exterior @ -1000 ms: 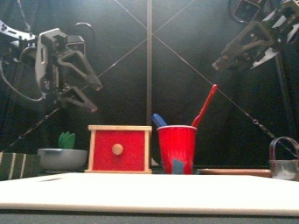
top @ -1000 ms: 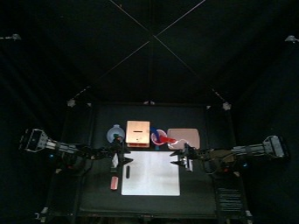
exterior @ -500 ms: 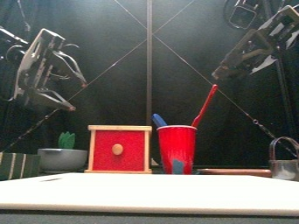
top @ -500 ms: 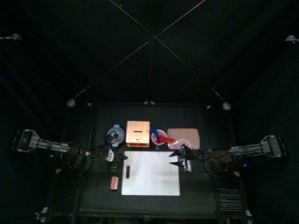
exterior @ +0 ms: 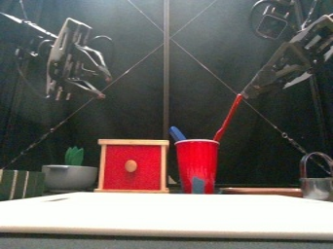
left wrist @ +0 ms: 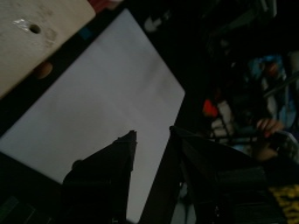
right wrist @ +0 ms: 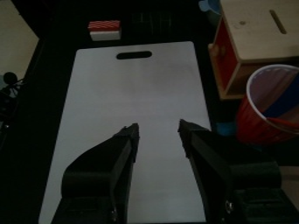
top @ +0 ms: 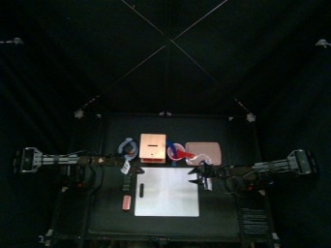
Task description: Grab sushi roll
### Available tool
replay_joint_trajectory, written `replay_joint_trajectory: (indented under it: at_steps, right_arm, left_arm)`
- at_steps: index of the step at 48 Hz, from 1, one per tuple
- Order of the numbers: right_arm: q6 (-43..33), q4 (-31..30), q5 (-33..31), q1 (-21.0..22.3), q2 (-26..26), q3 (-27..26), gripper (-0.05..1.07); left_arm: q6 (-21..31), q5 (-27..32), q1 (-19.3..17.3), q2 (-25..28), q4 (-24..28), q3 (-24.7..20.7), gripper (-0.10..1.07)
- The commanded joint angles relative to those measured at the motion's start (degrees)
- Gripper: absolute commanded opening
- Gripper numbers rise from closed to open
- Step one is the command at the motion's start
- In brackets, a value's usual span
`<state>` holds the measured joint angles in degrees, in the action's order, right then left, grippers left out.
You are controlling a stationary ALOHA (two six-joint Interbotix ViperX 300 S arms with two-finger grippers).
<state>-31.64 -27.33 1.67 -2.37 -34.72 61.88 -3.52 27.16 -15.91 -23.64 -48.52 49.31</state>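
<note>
Two pincers hang above the white cutting board (right wrist: 135, 122), both with jaws apart and holding nothing, ready to reach. Left pincer (left wrist: 152, 144) and right pincer (right wrist: 158, 136) are empty. Sushi roll (right wrist: 105, 30) (red-striped) sits past the board's handle end, untouched on the bench (top: 110, 189).

A white cutting board (right wrist: 131, 122) lies beside a red wooden box (exterior: 132, 165), a red cup (exterior: 197, 165) and a grey bowl (exterior: 70, 176).
</note>
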Motion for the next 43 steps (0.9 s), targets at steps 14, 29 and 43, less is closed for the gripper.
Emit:
replay_joint_trajectory:
  at_steps: [14,29,43]
  right_arm:
    - [-0.09,1.85,0.44,-0.79,-0.18,0.18,0.79]
    - [0.18,1.93,0.44,-0.88,0.0,0.44,0.79]
    - [0.18,2.02,0.44,-1.58,0.26,0.97,0.79]
  left_arm:
    - [30.94,18.98,-0.18,3.87,33.66,-4.66,0.76]
    - [66.09,21.62,12.39,0.7,50.71,-0.97,0.79]
    - [83.67,20.74,20.39,2.29,54.84,2.11,0.89]
